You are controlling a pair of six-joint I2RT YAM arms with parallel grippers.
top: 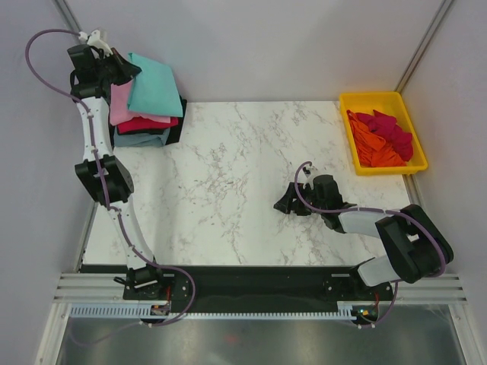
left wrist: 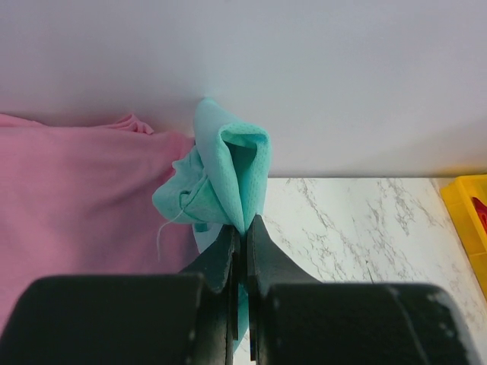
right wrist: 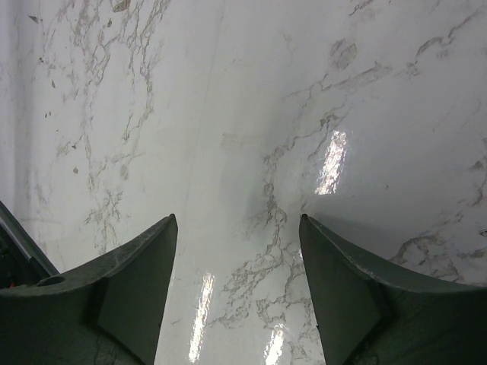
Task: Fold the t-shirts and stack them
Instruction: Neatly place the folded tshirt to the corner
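A white marble-patterned table (top: 228,190) fills the middle of the top view, closed in by pale walls.

At the upper left of that view a stack of folded shirts sits at the table's far corner:
- The teal t-shirt (top: 156,85) is on top.
- The pink t-shirt (top: 120,106) is under it and juts out to the left.
- Below these come the crimson t-shirt (top: 148,124) and the grey-blue t-shirt (top: 141,139).
- The black t-shirt (top: 177,122) shows as a dark edge at the right side of the stack.

The left gripper (left wrist: 242,232) is at the upper-left edge of the teal shirt. In the left wrist view its two fingers are pressed together on a bunched fold of the teal cloth, which stands up above the tips. Pink cloth lies to the left of that fold.

The right gripper (top: 288,204) rests low over the bare marble right of centre, well apart from the stack. In the right wrist view its fingers are spread wide, with only tabletop between them.

At the upper right the yellow tray (top: 373,96) holds crumpled orange cloth (top: 369,144) and deep red cloth (top: 396,131), heaped together.
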